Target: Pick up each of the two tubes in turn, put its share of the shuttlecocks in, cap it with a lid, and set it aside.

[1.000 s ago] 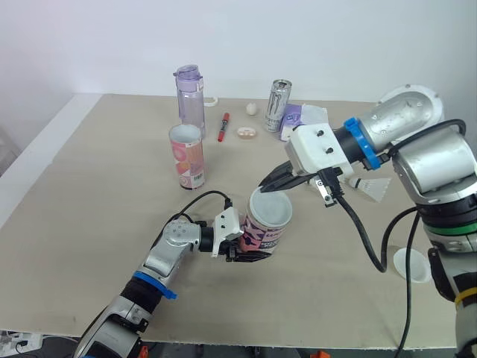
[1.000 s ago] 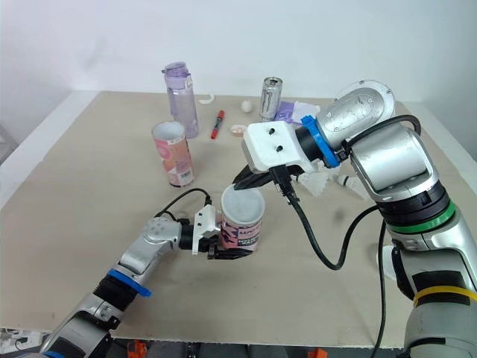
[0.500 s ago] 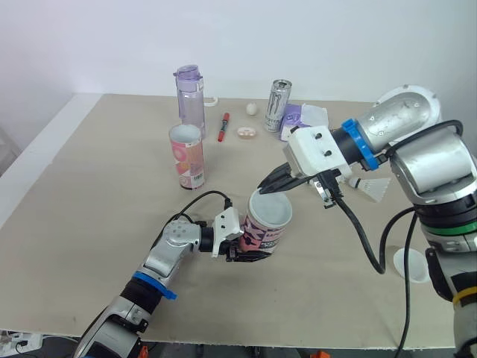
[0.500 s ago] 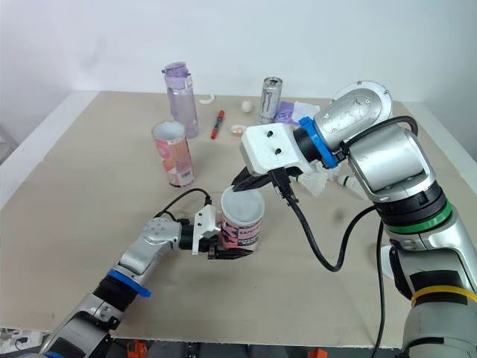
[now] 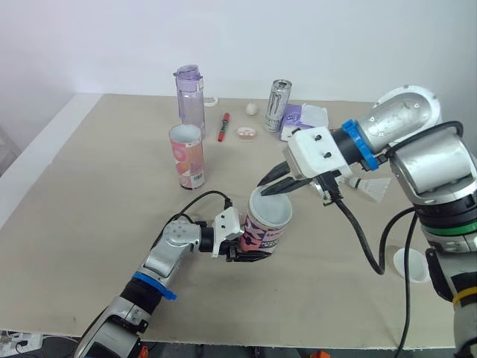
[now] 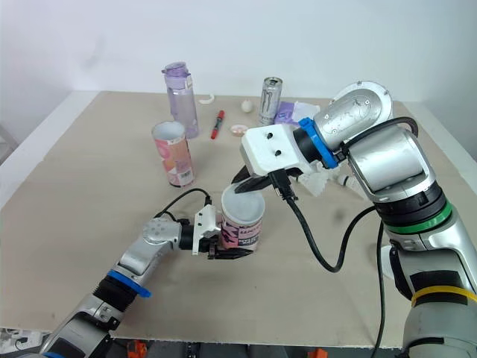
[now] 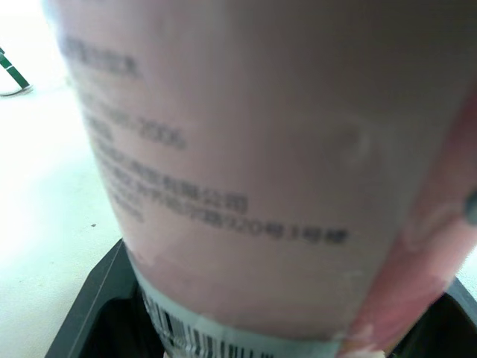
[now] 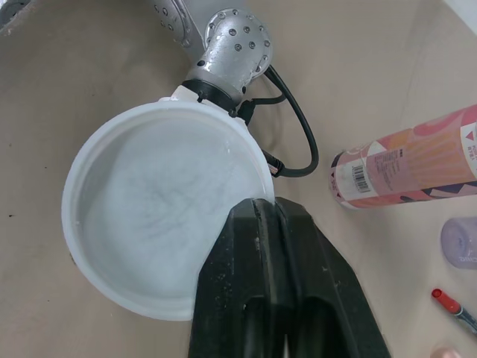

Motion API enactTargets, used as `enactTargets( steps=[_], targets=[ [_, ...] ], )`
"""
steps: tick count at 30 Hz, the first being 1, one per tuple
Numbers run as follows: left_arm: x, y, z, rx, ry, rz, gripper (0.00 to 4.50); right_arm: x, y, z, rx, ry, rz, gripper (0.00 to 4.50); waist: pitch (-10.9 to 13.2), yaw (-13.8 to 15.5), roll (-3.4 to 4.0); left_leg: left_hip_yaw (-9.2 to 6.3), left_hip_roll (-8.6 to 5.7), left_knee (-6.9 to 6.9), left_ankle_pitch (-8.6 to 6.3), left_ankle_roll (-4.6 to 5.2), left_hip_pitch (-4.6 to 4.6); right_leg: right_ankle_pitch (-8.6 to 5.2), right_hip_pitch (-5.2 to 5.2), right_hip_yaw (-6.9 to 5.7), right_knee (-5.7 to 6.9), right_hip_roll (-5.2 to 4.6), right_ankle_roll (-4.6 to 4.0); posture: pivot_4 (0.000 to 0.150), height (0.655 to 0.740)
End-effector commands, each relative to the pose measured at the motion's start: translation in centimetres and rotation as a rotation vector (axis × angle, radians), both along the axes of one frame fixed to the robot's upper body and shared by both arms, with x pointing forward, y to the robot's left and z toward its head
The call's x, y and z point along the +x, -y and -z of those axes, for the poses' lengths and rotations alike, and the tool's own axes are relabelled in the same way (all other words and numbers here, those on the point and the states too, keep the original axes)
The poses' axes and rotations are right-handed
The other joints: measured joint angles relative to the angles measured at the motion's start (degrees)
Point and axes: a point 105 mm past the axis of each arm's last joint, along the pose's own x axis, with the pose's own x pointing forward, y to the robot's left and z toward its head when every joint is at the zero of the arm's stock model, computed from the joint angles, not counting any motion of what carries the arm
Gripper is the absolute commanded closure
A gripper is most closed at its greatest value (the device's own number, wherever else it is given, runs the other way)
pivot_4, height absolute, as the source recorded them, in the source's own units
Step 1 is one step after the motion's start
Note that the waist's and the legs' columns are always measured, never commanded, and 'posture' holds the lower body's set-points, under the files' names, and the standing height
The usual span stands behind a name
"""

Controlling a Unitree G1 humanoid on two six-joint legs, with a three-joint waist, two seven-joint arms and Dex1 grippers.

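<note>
A pink printed tube [image 5: 262, 236] stands upright near the middle of the table, with my left gripper [image 5: 242, 247] shut around its lower part; the left wrist view shows the tube [image 7: 261, 149] close up between the fingers. A translucent white lid [image 5: 270, 209] sits on the tube's mouth. My right gripper [image 5: 266, 184] reaches in from the right and is just starting to open at the lid's far rim, as the right wrist view shows at the lid [image 8: 156, 216]. A second pink tube [image 5: 186, 155] stands open-topped further back on the left. A white shuttlecock [image 5: 370, 188] lies behind my right arm.
Another white lid [image 5: 411, 265] lies near the table's right edge. Along the back stand a purple bottle [image 5: 190, 97], a drinks can [image 5: 277, 104], a red pen [image 5: 223, 127] and a purple packet [image 5: 302, 115]. The left arm's black cable loops beside the held tube.
My right wrist has shifted very slightly. The lid, the tube and my left gripper stay where they were.
</note>
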Motion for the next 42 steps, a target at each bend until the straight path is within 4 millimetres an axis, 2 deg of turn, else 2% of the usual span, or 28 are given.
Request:
enactTargets(
  steps=[1, 2, 8, 13, 14, 17, 19, 20, 21, 29, 42],
  targets=[
    [0.2, -1.0, 2.5, 0.088, -0.063, -0.055, 1.58, -0.3, -0.1, -0.4, 0.011, 0.012, -0.023, 2.23, 0.0, 0.0, 0.00, 0.00, 0.00, 0.00, 0.00, 0.00, 0.00, 0.00, 0.00, 0.00, 0.00, 0.00, 0.00, 0.150, 0.7400],
    [0.2, -1.0, 2.5, 0.089, -0.063, -0.055, 1.58, -0.3, -0.1, -0.6, 0.020, 0.015, -0.020, 1.94, 0.0, 0.0, 0.00, 0.00, 0.00, 0.00, 0.00, 0.00, 0.00, 0.00, 0.00, 0.00, 0.00, 0.00, 0.00, 0.150, 0.7400],
    [0.3, -1.2, 2.5, 0.089, -0.064, -0.060, 1.58, -0.4, 0.0, -2.2, 0.143, -0.030, 0.020, 1.94, 0.0, 0.0, 0.00, -0.01, 0.01, 0.00, 0.00, 0.00, 0.00, 0.00, 0.00, 0.00, 0.00, 0.00, -0.01, 0.150, 0.7400],
    [0.5, -1.3, 2.4, 0.086, -0.064, -0.068, 1.58, -0.9, 0.5, -4.0, 0.295, -0.156, 0.080, 1.94, 0.0, 0.0, 0.00, -0.02, 0.02, 0.00, 0.00, 0.00, 0.00, 0.03, 0.00, 0.00, 0.00, 0.00, -0.05, 0.150, 0.7400],
    [0.5, -1.3, 2.3, 0.085, -0.065, -0.070, 1.58, -1.1, 0.7, -3.9, 0.314, -0.197, 0.092, 2.16, 0.0, 0.0, 0.00, -0.02, 0.03, 0.00, 0.00, 0.00, 0.00, 0.03, 0.00, 0.00, 0.00, 0.00, -0.05, 0.150, 0.7400],
    [0.5, -1.3, 2.3, 0.082, -0.065, -0.071, 1.58, -1.7, 0.9, -3.0, 0.311, -0.263, 0.111, 3.04, 0.0, 0.0, -0.02, -0.04, 0.04, -0.01, 0.00, 0.00, 0.00, 0.01, 0.02, -0.02, -0.01, 0.00, -0.07, 0.150, 0.7400],
    [0.4, -1.2, 2.3, 0.080, -0.065, -0.069, 1.58, -1.7, 0.9, -1.7, 0.299, -0.291, 0.138, 3.80, 0.0, 0.0, -0.02, -0.03, 0.04, -0.01, 0.00, 0.00, 0.00, 0.00, 0.01, 0.00, -0.01, 0.00, -0.05, 0.150, 0.7400],
    [0.4, -1.2, 2.2, 0.079, -0.065, -0.067, 1.58, -1.6, 0.9, -1.0, 0.294, -0.309, 0.160, 4.32, 0.0, 0.0, -0.02, -0.02, 0.04, -0.01, 0.00, 0.00, -0.01, 0.00, 0.00, 0.00, -0.01, 0.00, -0.04, 0.150, 0.7400],
    [0.4, -1.1, 2.2, 0.078, -0.065, -0.066, 1.58, -1.4, 0.8, -0.4, 0.291, -0.321, 0.180, 4.46, 0.0, 0.0, -0.02, -0.02, 0.04, -0.01, 0.00, 0.00, -0.01, -0.01, 0.00, 0.00, -0.01, 0.00, -0.03, 0.150, 0.7400],
    [0.5, -1.1, 2.2, 0.076, -0.062, -0.071, 1.58, 0.0, 0.9, 2.7, 0.204, -0.338, 0.279, 4.46, 0.0, 0.0, -0.02, 0.00, 0.04, -0.01, 0.00, 0.01, -0.02, -0.04, -0.03, -0.01, -0.03, 0.01, 0.05, 0.150, 0.7400],
    [0.6, -1.4, 2.3, 0.076, -0.064, -0.093, 1.58, -0.2, 1.4, 5.7, 0.057, -0.313, 0.243, 4.46, -0.3, -0.1, -0.22, -0.01, 0.09, -0.01, 0.00, 0.01, 0.06, -0.04, 0.02, -0.04, -0.06, 0.01, 0.04, 0.150, 0.7400]
  ],
)
